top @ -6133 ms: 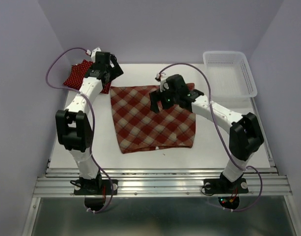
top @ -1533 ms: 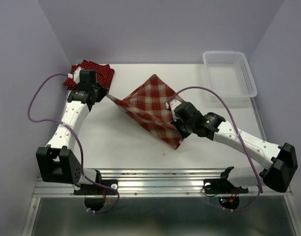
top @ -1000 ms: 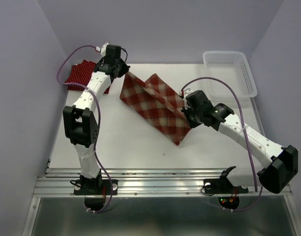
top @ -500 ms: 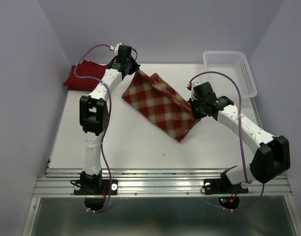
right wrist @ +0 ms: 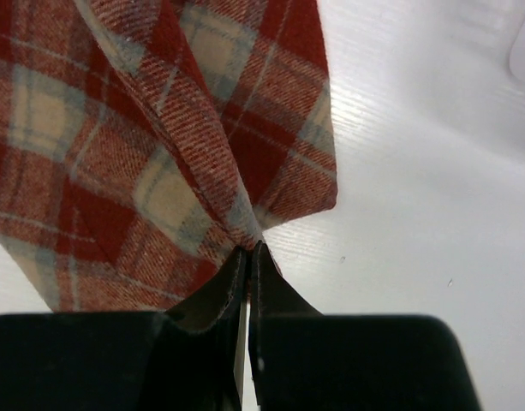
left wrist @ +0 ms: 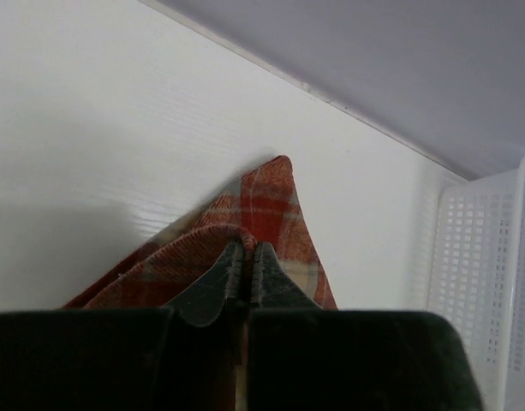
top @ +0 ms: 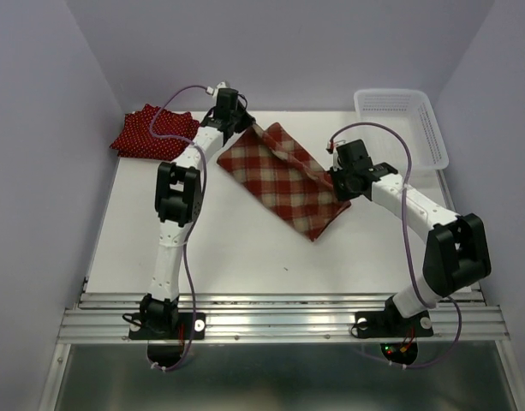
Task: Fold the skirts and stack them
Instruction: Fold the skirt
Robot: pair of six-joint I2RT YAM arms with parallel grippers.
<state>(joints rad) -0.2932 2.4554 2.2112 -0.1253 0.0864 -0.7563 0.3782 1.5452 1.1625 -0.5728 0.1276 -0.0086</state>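
**Both tools clenched on the plaid skirt**

Top external view: you see the soft red-and-cream plaid skirt doubled over into a slanting band across the middle of the white desk, running from far left to near right. The left tool pinches its far-left corner. The right tool pinches its right-hand edge. A heap of dark red polka-dot cloth lies at the far-left corner of the desk, apart from the plaid skirt; how many pieces it holds you cannot tell. The white mesh plastic basket sits at the far right.

Left wrist view: your left tool has its fingers pressed together on a ridge of the plaid skirt, whose corner points away over the desk. The basket shows at the right.

Right wrist view: your right tool is clamped on gathered folds of the plaid skirt, just above the desk.
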